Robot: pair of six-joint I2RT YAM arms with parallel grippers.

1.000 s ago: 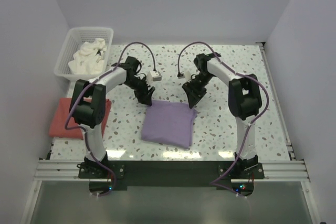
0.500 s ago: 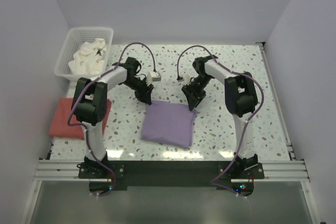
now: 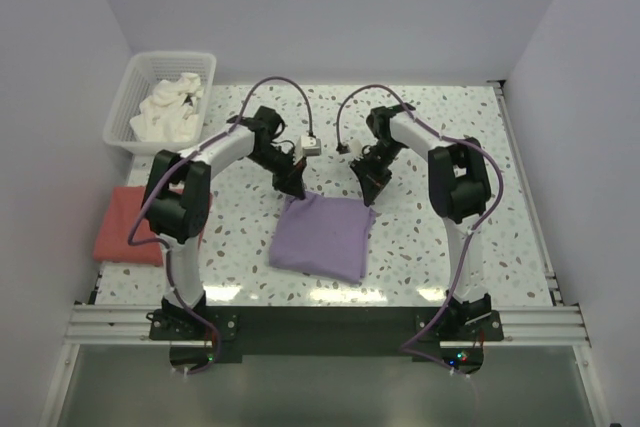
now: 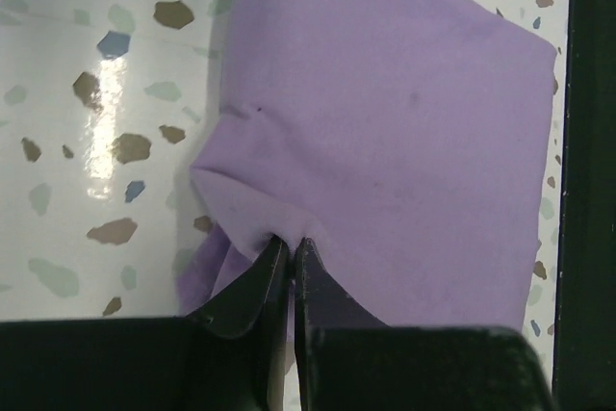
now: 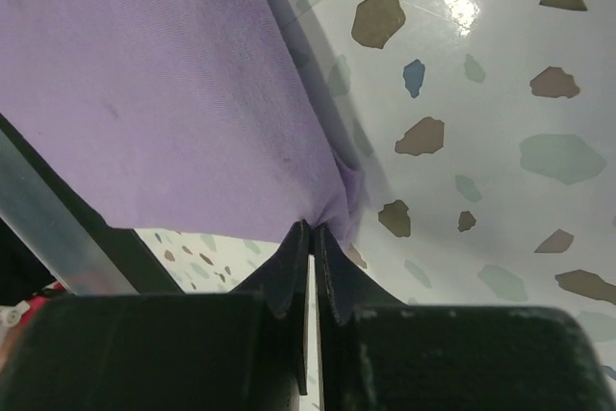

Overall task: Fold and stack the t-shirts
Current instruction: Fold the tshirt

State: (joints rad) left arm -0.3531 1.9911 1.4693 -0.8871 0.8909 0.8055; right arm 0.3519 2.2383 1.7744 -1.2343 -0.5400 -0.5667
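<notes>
A folded purple t-shirt (image 3: 320,235) lies in the middle of the table. My left gripper (image 3: 296,190) is shut on its far left corner, the cloth bunched at the fingertips (image 4: 291,243). My right gripper (image 3: 372,191) is shut on its far right corner, pinching a fold of purple t-shirt (image 5: 183,93) at its tips (image 5: 310,228). A folded red t-shirt (image 3: 135,225) lies flat at the left edge. White t-shirts (image 3: 168,112) sit crumpled in a white basket (image 3: 125,107) at the far left.
The terrazzo table (image 3: 440,237) is walled on the left, back and right. A dark rail (image 3: 320,322) runs along its near edge by the arm bases. Purple cables (image 3: 265,92) arch above both arms.
Both grippers have closed on the purple t-shirt's far corners. The left gripper also moved right, and the far left corner of the cloth has lifted a little.
</notes>
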